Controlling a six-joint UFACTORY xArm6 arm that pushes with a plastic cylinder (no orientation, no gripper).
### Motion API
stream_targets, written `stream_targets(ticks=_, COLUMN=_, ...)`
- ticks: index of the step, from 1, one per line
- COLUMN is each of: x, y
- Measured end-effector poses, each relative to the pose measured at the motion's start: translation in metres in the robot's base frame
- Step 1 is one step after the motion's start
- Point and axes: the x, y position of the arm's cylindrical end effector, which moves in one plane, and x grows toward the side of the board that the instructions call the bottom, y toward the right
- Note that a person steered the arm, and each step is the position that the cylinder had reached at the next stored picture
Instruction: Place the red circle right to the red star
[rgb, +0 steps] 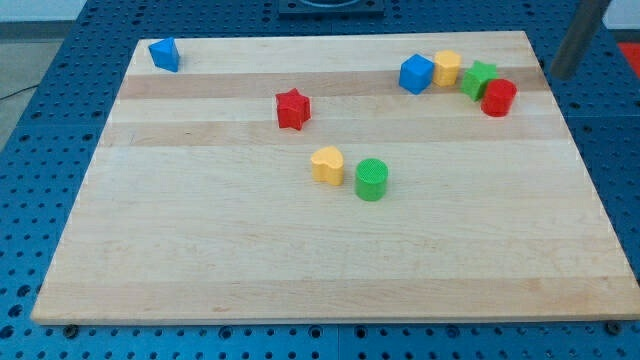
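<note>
The red circle (498, 97) stands near the board's upper right, touching a green star (478, 78) on its upper left. The red star (292, 109) stands left of the board's middle, far to the left of the red circle. My dark rod enters at the view's top right corner and my tip (556, 75) sits just off the board's right edge, a short way to the upper right of the red circle, apart from it.
A blue cube (416, 74) and a yellow block (447, 68) stand left of the green star. A yellow heart (327, 164) and a green cylinder (371, 179) stand mid-board. A blue block (164, 54) is at the upper left corner. The wooden board (200, 250) lies on a blue perforated table.
</note>
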Motion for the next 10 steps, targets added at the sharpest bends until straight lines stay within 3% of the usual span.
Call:
stream_targets(ticks=1, x=0.026, y=-0.034)
stream_targets(ticks=4, x=0.027, y=-0.170)
stream_targets(ticks=7, x=0.098, y=-0.181)
stream_targets(ticks=8, x=0.068, y=-0.190)
stream_targets(ticks=10, x=0.058, y=-0.238)
